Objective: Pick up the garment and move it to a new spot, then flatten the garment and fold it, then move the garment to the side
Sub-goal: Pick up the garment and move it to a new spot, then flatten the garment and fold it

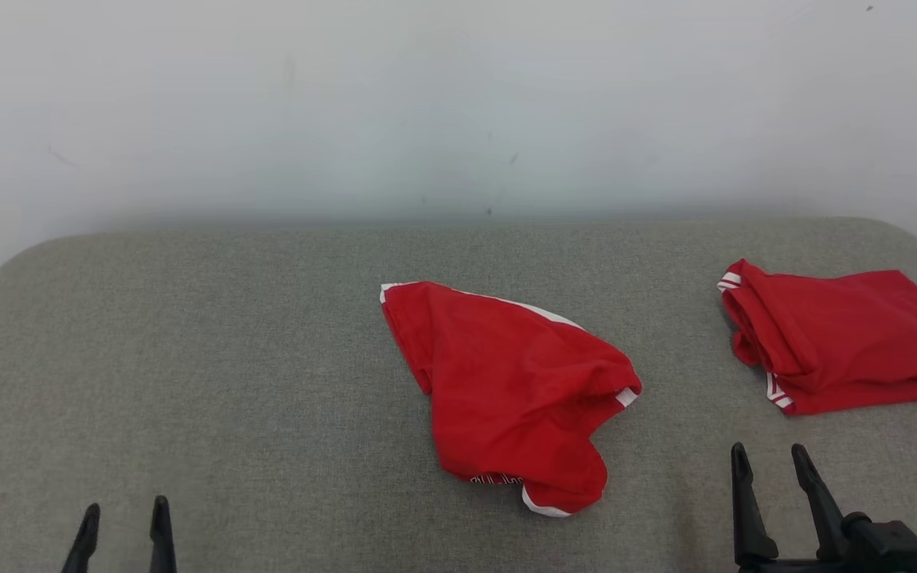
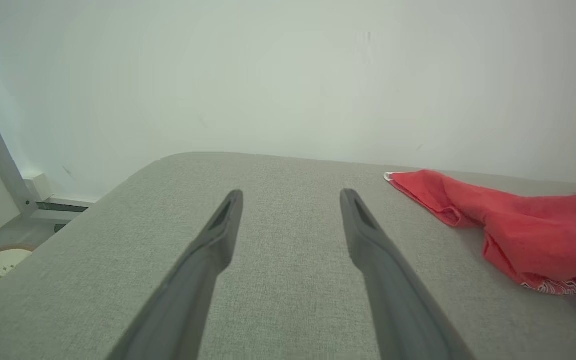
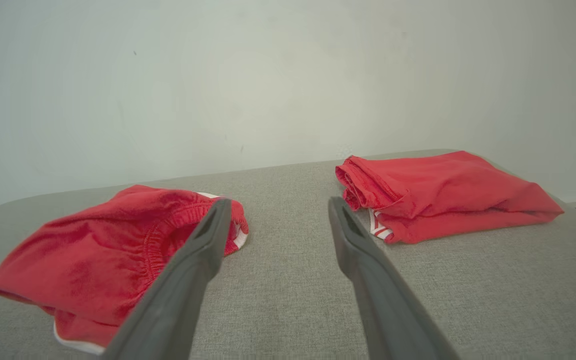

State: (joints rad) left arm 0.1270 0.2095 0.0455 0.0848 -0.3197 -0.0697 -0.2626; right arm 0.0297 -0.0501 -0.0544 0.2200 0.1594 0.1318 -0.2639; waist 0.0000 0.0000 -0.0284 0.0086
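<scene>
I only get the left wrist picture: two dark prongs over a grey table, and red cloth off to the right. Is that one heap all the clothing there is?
Observer: No. A second, folded red garment lies at the right end of the table, apart from the crumpled garment you see.
Operator: Is anything gripping either of them?
Observer: No. The right hand is open near the front edge, pointing at the gap between them and touching neither.

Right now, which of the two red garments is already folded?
The right-hand garment is the folded one: it lies in flat, squared layers with its striped hems stacked. The middle garment is a loose, crumpled heap.
</scene>
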